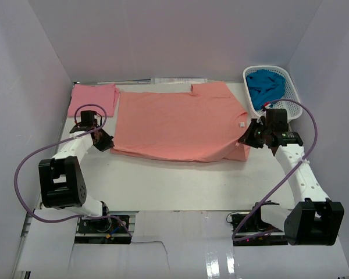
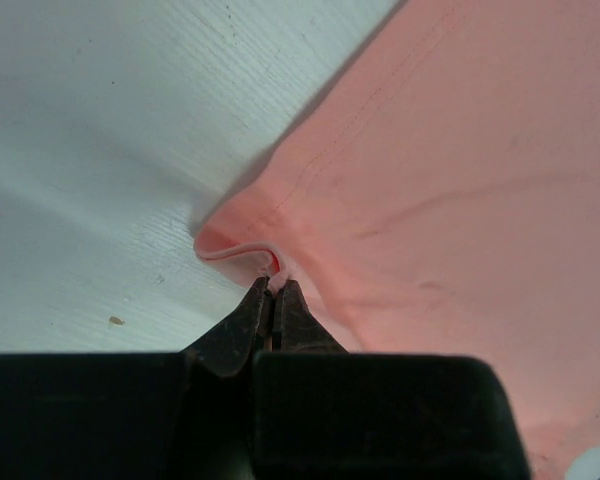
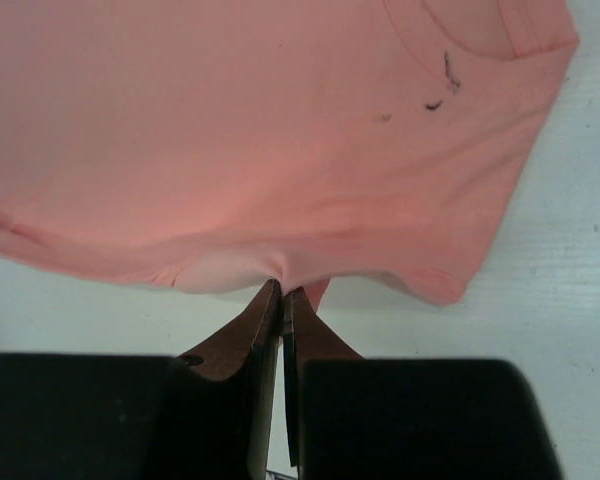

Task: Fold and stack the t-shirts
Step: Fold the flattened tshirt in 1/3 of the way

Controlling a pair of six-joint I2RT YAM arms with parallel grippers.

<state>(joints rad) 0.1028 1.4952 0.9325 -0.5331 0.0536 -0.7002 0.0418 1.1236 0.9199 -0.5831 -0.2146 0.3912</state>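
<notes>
Our left end effector (image 2: 273,285) is pinched closed on the near-left corner of the orange shirt (image 1: 180,125), with a small curl of hem bunched just ahead of its tips. Our right end effector (image 3: 280,285) is clamped on the same shirt at its right end, beside the near sleeve, and only a thin fold of cloth sits between the tips.

The orange shirt lies spread flat across the middle of the surface (image 1: 163,186). Its hem is to the left and its white label (image 1: 242,123) is to the right. A folded pink shirt (image 1: 94,96) sits at the far left, just beside the orange shirt's far-left corner. A blue shirt (image 1: 264,87) is heaped in the basket (image 1: 295,102) at the far right, close behind our right arm.

We judge that we are about to let go of the near edge close to where it is now. Both holds are shallow, so the cloth could slip out if we pull the two ends apart or lift one side ahead of the other. We cannot tell whether each grip has caught both layers. If only one layer is held, the shirt would open up instead of folding. A low, dragging carry could push the orange shirt into the pink one and rumple it, and a wide swing on the right could knock the basket.
</notes>
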